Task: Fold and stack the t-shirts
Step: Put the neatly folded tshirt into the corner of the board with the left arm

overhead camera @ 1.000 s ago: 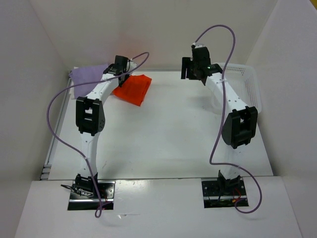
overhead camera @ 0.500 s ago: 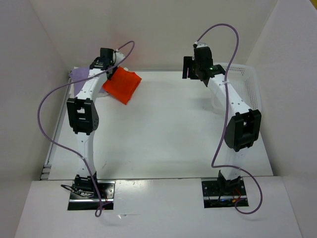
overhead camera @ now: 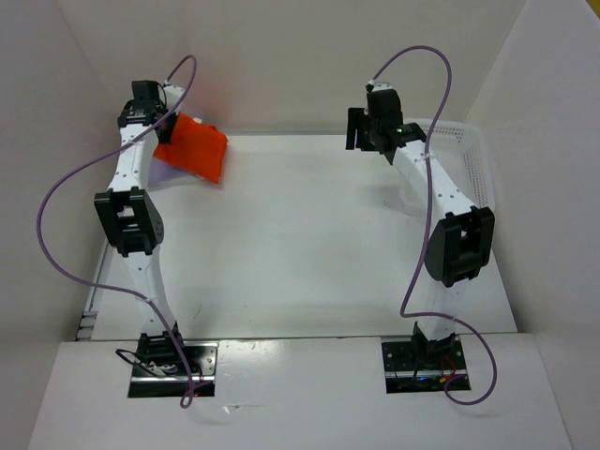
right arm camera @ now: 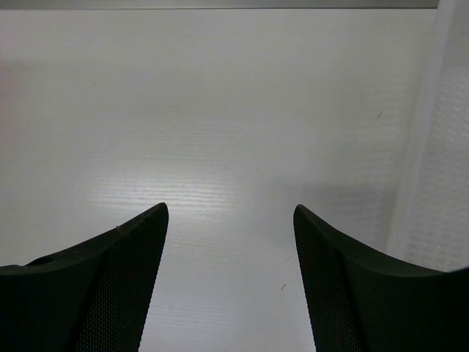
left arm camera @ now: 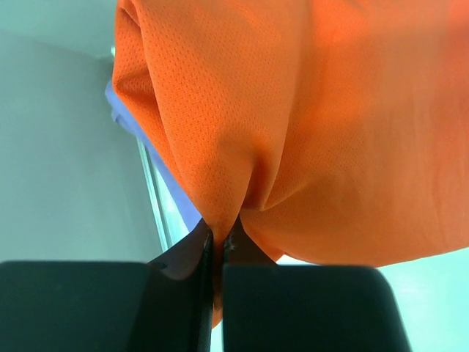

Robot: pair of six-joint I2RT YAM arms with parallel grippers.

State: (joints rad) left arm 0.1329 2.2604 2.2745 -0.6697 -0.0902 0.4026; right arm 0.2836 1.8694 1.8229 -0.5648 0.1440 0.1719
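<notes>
The bright orange t-shirt (overhead camera: 194,153) hangs bunched above the table's far left corner, and my left gripper (overhead camera: 153,125) is shut on a pinched fold of it. In the left wrist view the orange cloth (left arm camera: 293,125) fills most of the frame, its fold caught between the closed left gripper (left arm camera: 218,236). Under it lies the lavender t-shirt (left arm camera: 121,117), showing only as a sliver (overhead camera: 161,164) from above. My right gripper (overhead camera: 362,131) hovers over the far middle of the table, open (right arm camera: 231,209) and holding nothing.
A white mesh basket (overhead camera: 473,155) stands at the far right, with its wall (right arm camera: 440,183) just right of my right gripper. White walls close in the table at the back and both sides. The left arm reaches along the table's left edge.
My left arm has swung left and back, carrying the orange shirt from beside the lavender shirt to over it. The right arm has hardly moved.
</notes>
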